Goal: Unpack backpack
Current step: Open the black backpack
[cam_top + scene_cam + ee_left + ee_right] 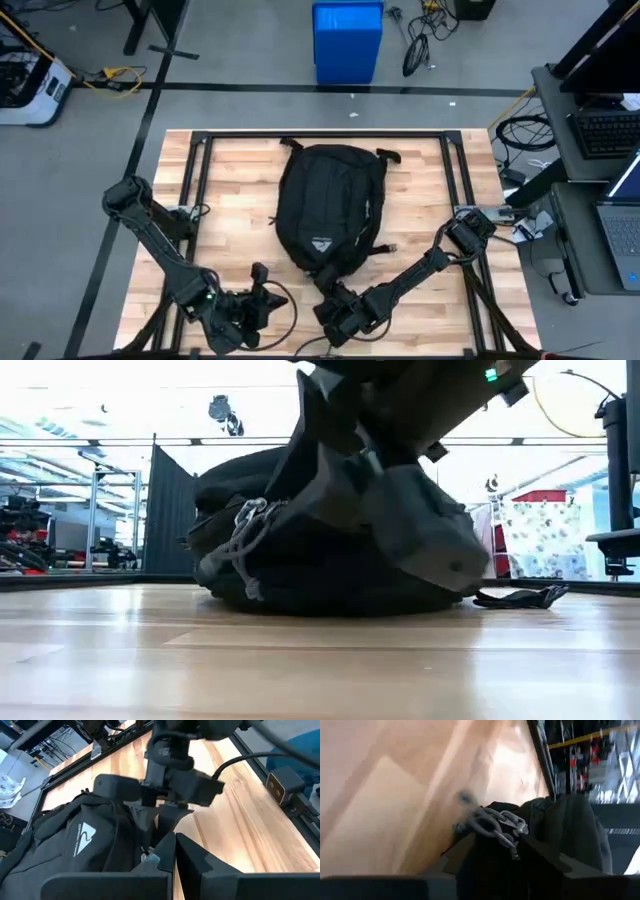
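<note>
One backpack [326,205] lies flat near the middle of the wooden counter [430,200], its white triangular logo patch [320,243] facing up and its straps trailing toward the far edge and to the right side. Two dark arms reach in from the left and right sides of the counter.

The right gripper [335,290] sits at the near end of the backpack, just below the logo patch, with its fingers down against the fabric. In the right wrist view the two fingers [545,857] stand a little apart on either side of a dark fold of the bag, and a bunch of grey zipper pulls [492,826] lies just ahead of them, touching the bag's edge. Whether the fingers actually pinch the fabric or a pull cannot be told. The low view shows the same grey cords [243,530] hanging at the bag's near side, with the gripper body pressed close against it.

The left gripper [262,295] rests low over the counter just left of the backpack's near end, beside the right gripper and apart from the bag. Its fingers [200,865] show closed together in the left wrist view with nothing between them, pointing toward the logo side of the backpack [75,845].

Beyond the counter, one blue bin [347,40] stands on the floor.
</note>
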{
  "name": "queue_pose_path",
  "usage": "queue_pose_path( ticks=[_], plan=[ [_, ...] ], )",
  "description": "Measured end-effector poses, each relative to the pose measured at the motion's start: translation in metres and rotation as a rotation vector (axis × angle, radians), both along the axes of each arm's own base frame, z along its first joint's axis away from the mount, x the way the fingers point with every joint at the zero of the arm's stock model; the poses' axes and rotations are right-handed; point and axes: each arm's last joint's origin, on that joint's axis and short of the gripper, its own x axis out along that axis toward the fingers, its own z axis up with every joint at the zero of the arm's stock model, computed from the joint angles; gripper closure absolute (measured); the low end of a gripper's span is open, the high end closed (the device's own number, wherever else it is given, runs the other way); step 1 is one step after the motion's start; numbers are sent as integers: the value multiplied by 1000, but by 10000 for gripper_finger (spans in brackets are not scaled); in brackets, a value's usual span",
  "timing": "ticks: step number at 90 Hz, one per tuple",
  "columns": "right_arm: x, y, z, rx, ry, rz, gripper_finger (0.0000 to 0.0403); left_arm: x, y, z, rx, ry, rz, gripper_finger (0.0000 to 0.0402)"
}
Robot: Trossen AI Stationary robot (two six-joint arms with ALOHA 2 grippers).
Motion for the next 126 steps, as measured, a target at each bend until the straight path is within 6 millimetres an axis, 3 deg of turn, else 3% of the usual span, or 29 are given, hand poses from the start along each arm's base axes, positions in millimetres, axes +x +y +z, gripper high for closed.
queue_pose_path(
  ticks=[11, 17, 32, 53, 63, 78, 97, 113, 126],
  plan=[
    [0, 0, 0, 4, -6, -6, 376, 0, 0, 0, 0, 0, 0, 402],
    [0, 0, 0, 4, -2, -2, 395, 0, 0, 0, 0, 0, 0, 402],
    [-5, 7, 3, -14, 27, 20, 402, 0, 0, 0, 1, -1, 1, 402],
    [-12, 22, 28, -43, 81, 48, 399, 0, 0, 0, 4, -4, 5, 402],
    [-11, 20, 26, -40, 140, 79, 380, 0, 0, 0, 3, -12, 19, 402],
    [-8, 16, 13, -61, 200, 94, 311, 0, 0, 0, -10, -15, 29, 402],
    [1, 13, 18, -125, 136, 86, 236, 0, 1, 0, -6, -18, 35, 402],
    [9, 3, 19, -148, 135, 74, 211, 3, 4, -2, -2, -14, 46, 402],
    [16, -17, 16, -85, 148, -4, 208, 8, 6, -7, -9, -6, 75, 402]
  ],
)
